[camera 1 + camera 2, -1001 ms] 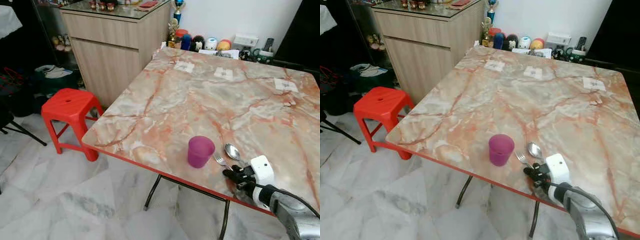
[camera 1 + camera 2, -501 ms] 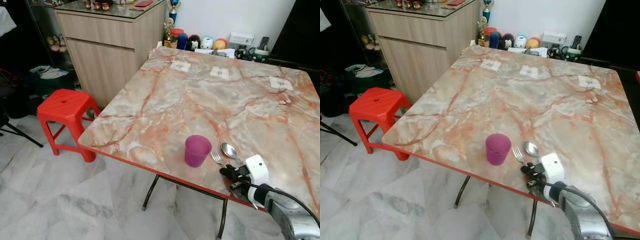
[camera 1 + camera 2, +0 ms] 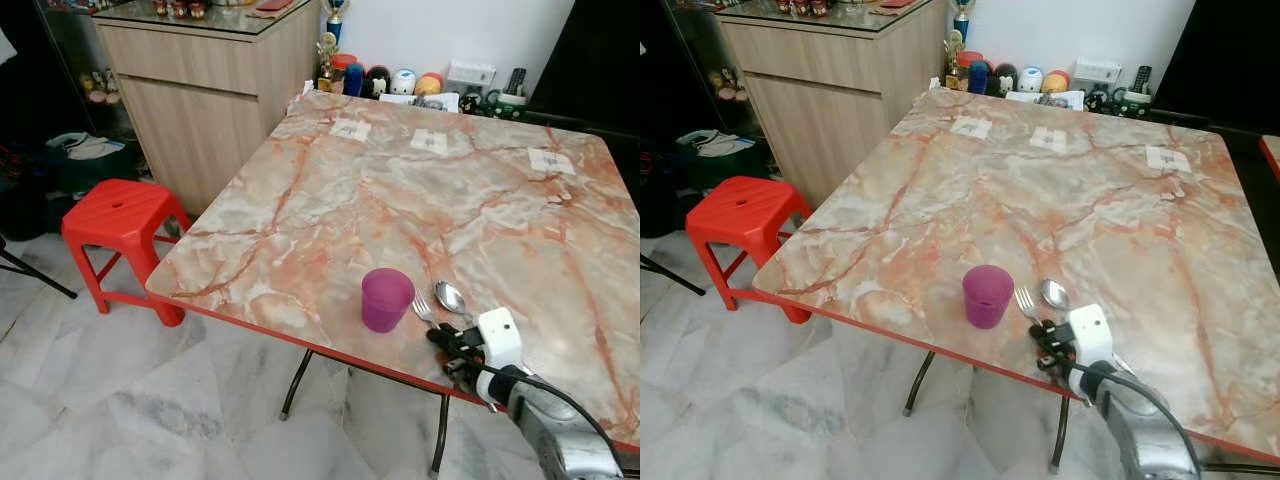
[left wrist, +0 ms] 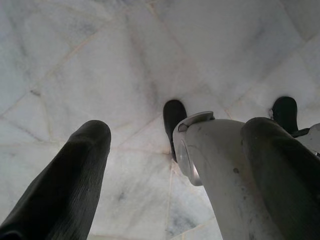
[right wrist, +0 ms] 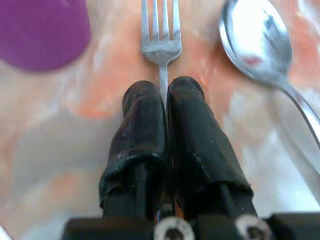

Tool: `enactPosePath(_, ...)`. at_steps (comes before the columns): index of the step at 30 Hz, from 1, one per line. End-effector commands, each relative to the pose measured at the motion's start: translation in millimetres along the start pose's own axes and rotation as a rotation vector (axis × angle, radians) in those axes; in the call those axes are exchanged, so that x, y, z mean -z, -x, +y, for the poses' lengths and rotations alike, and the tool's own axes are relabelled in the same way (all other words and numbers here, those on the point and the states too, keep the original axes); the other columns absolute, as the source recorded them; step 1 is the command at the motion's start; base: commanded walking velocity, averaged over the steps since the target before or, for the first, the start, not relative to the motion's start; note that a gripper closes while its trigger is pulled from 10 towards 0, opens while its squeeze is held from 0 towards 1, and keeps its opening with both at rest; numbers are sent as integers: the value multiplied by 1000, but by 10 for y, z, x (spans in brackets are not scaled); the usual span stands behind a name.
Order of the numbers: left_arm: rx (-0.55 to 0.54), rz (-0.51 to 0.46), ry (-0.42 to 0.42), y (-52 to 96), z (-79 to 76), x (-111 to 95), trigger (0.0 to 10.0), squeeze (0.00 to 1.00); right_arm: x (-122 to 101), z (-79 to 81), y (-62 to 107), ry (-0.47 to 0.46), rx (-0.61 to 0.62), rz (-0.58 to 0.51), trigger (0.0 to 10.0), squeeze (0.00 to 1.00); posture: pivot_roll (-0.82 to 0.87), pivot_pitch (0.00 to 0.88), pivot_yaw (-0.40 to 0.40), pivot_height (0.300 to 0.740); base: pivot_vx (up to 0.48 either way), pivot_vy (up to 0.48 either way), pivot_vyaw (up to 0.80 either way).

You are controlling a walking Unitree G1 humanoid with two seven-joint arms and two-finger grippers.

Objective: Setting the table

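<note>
Since the earlier frame, the camera and both grippers have shifted a little; the right gripper (image 5: 164, 107) stays clamped, jaws closed on the fork (image 5: 160, 30) handle, low over the tabletop (image 3: 400, 190) near edge. Spoon (image 3: 452, 298) lies just beside; purple cup (image 3: 386, 299) stands near. Left gripper (image 4: 175, 165) hangs apart-fingered above the floor (image 4: 100, 60).

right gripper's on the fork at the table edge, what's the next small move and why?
Probably keep hold of the fork and move it farther onto the table, toward the spoon. The right gripper is shut on the fork handle, and the fork seems to lie flat on the table between the purple cup and the spoon, but it is still being placed. The left gripper hangs idle over the floor.
</note>
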State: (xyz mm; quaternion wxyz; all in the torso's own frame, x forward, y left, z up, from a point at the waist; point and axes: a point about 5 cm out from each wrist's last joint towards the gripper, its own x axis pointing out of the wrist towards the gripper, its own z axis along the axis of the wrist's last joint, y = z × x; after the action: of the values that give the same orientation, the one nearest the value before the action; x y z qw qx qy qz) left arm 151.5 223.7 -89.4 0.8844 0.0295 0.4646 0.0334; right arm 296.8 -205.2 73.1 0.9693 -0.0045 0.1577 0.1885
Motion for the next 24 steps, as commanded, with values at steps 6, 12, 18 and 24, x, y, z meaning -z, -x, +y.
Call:
enactPosePath(6,-2,44,-3,16,-10,97,10000,0,-125,9,-34,-18,18,-81,10000,0,5,122,-15,740,0,0,0)
enactPosePath(12,-2,46,-4,18,-7,104,10000,0,-223,-70,-38,-17,122,-145,10000,0,4,120,-14,740,0,0,0)
enactPosePath(18,4,53,-6,37,5,159,10000,0,-343,-181,23,-17,247,-237,10000,0,-1,113,-13,740,0,0,0)
enactPosePath(24,2,69,-6,76,28,270,10000,0,-513,-156,91,-21,349,-376,10000,0,-9,98,-17,740,0,0,0)
